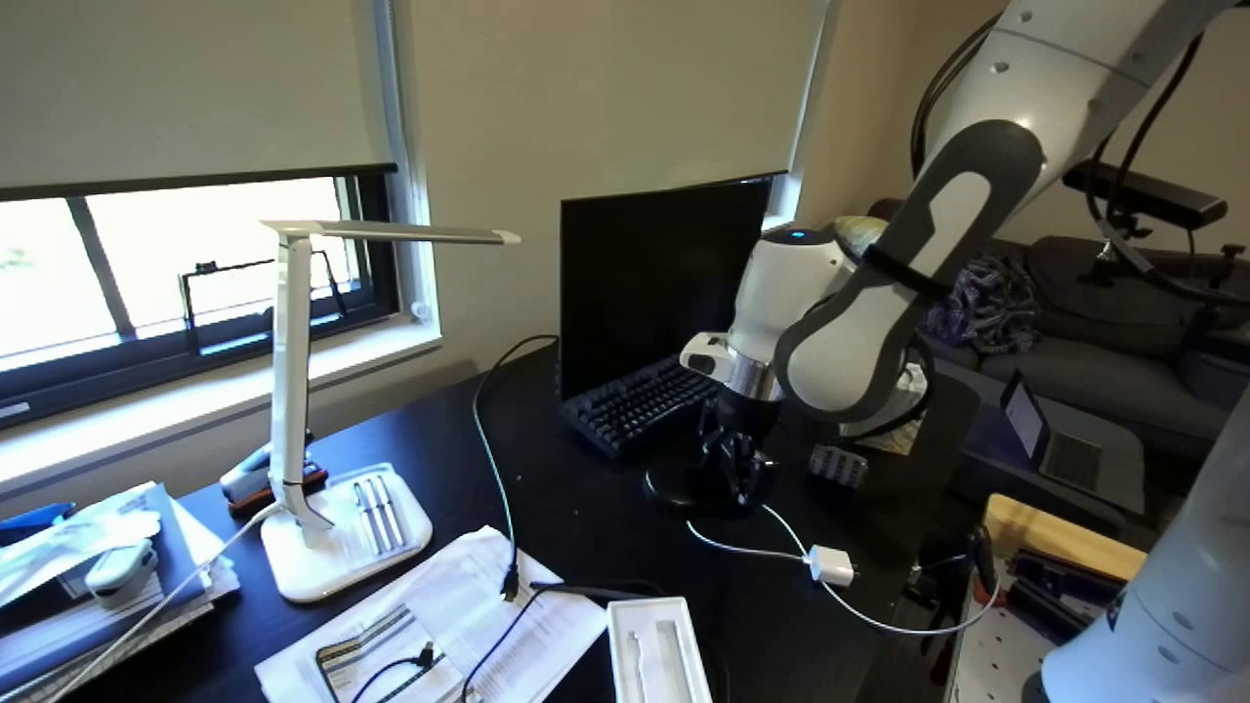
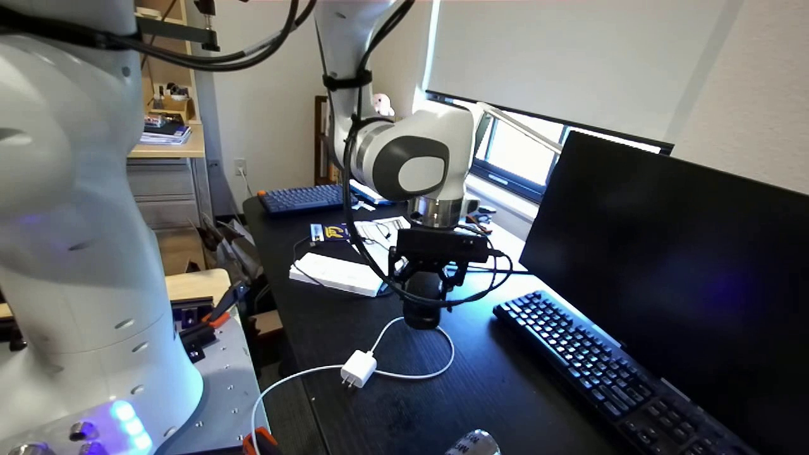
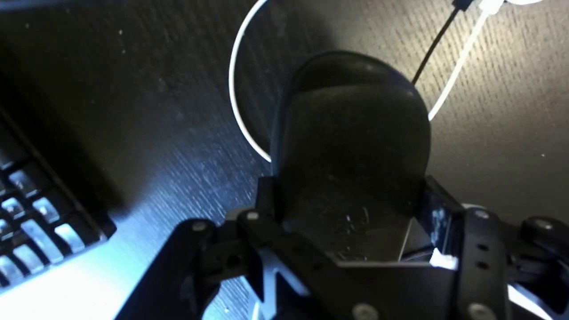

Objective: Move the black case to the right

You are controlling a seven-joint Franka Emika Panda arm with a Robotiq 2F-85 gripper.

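Observation:
The black case (image 3: 351, 133) is matte black and oblong with a rounded end. It fills the middle of the wrist view and also shows in both exterior views (image 1: 679, 488) (image 2: 422, 314). My gripper (image 3: 349, 198) has one finger on each long side of the case, pressed against it. In both exterior views the gripper (image 1: 737, 467) (image 2: 425, 278) points down over the desk with the case between its fingers. The case appears to be held a little above the desk, over a loop of white cable; the exact gap is hard to tell. Its near end is partly hidden by the gripper.
A long black keyboard (image 1: 640, 402) lies in front of the monitor (image 1: 664, 283), close beside the case. A white charger (image 2: 358, 368) with its cable (image 2: 414, 377) lies on the desk. A white box (image 1: 659, 654), papers (image 1: 459, 615), a lamp (image 1: 290, 391) and a can (image 2: 474, 443) are also there.

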